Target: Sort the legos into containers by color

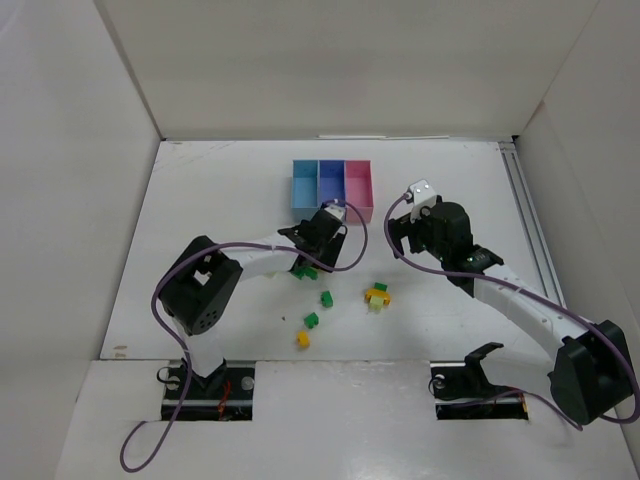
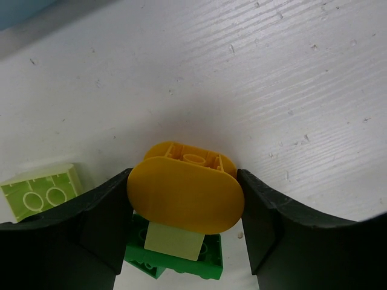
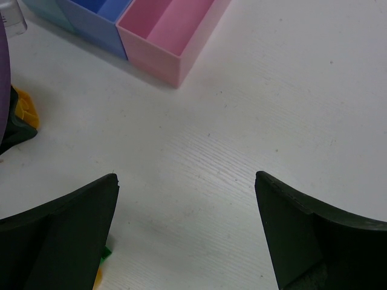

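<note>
My left gripper (image 2: 184, 202) is shut on a yellow-orange oval lego (image 2: 184, 196). A pale lime brick and a dark green brick (image 2: 175, 257) lie beneath it. A lime brick (image 2: 42, 192) lies to its left. In the top view the left gripper (image 1: 322, 228) sits just in front of the three joined bins: light blue (image 1: 304, 185), periwinkle (image 1: 331, 182) and pink (image 1: 359, 182). My right gripper (image 3: 186, 199) is open and empty over bare table; it shows in the top view (image 1: 405, 240) right of the bins. Loose green (image 1: 326, 298), (image 1: 311, 320) and yellow-orange (image 1: 303, 339) bricks lie nearer.
A yellow, lime and green cluster (image 1: 378, 295) lies mid-table. A dark green brick (image 1: 305, 270) lies under the left arm. The pink bin (image 3: 166, 36) shows at the top of the right wrist view. White walls surround the table; a rail (image 1: 525, 220) runs along the right edge.
</note>
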### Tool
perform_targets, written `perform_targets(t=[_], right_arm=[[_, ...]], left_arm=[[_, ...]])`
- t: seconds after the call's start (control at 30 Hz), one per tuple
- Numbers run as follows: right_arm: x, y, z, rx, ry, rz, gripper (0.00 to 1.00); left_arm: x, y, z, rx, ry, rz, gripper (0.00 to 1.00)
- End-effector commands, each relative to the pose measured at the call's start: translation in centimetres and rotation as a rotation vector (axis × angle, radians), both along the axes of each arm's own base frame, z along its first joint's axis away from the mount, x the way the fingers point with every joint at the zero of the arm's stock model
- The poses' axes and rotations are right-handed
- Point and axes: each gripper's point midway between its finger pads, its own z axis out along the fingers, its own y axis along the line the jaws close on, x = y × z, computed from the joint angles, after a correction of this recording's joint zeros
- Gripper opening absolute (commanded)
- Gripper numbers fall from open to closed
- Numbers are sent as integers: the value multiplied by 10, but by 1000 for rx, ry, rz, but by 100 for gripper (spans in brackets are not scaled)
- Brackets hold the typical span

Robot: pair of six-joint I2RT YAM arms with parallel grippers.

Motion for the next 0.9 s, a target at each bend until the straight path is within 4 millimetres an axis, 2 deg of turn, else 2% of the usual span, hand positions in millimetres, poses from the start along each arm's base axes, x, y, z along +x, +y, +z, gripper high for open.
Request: perform_targets(t=[0.0, 0.1, 0.17, 0.2, 0.23, 0.33, 0.37, 0.43, 0.47, 0.5, 0.53, 0.57, 0.6, 0.63, 0.67, 0.7, 0.73, 0.77, 0.8, 0.87], right_arm=[[9, -1, 28, 21, -64, -15, 98], [7, -2, 26, 17, -56, -15, 98], [10, -4, 34, 25, -72, -24, 98], [10, -4, 34, 25, -72, -24, 98], [10, -4, 34, 25, -72, -24, 98], [8, -9, 48, 43, -110, -33, 98], [5, -10, 48, 54, -108, -38, 98], [1, -9, 61, 74, -140, -28, 98], [0, -8, 65, 87, -159, -19, 98], [-5, -7, 71, 115, -176, -8, 98], [-6, -2, 83, 153, -207, 21, 98], [-11, 2, 96, 196, -241, 42, 98], [-13, 6, 96, 204, -237, 71, 98], [-18, 12, 112, 260, -285, 99, 98], [-26, 24, 121, 308, -306, 173, 98], [-32, 30, 121, 345, -318, 213, 98], [-39, 37, 130, 417, -333, 247, 98], [-43, 44, 157, 485, -435, 302, 98], [-54, 54, 165, 524, -463, 384, 98], [-58, 70, 168, 565, -479, 462, 98]], left_arm=[[5, -4, 12, 1, -19, -7, 53], [5, -7, 21, -27, -29, -3, 50], [12, -10, 44, -78, -79, 45, 48], [13, -6, 44, -60, -85, 58, 48], [20, -9, 63, -104, -115, 111, 48], [33, 3, 96, -140, -179, 306, 48], [42, -2, 125, -233, -215, 403, 48], [47, 10, 152, -279, -269, 544, 48], [50, 10, 179, -362, -307, 587, 48], [50, 6, 191, -469, -307, 656, 48], [51, 4, 204, -544, -322, 681, 48], [50, 0, 226, -704, -337, 723, 48], [44, 6, 224, -705, -336, 724, 48], [47, 0, 243, -839, -363, 731, 48], [43, -4, 255, -949, -365, 750, 48], [37, 2, 259, -1017, -380, 751, 48], [35, -5, 281, -1141, -399, 738, 48], [31, -8, 289, -1201, -399, 731, 48], [29, -6, 296, -1250, -412, 755, 48], [22, -12, 306, -1302, -414, 759, 48]])
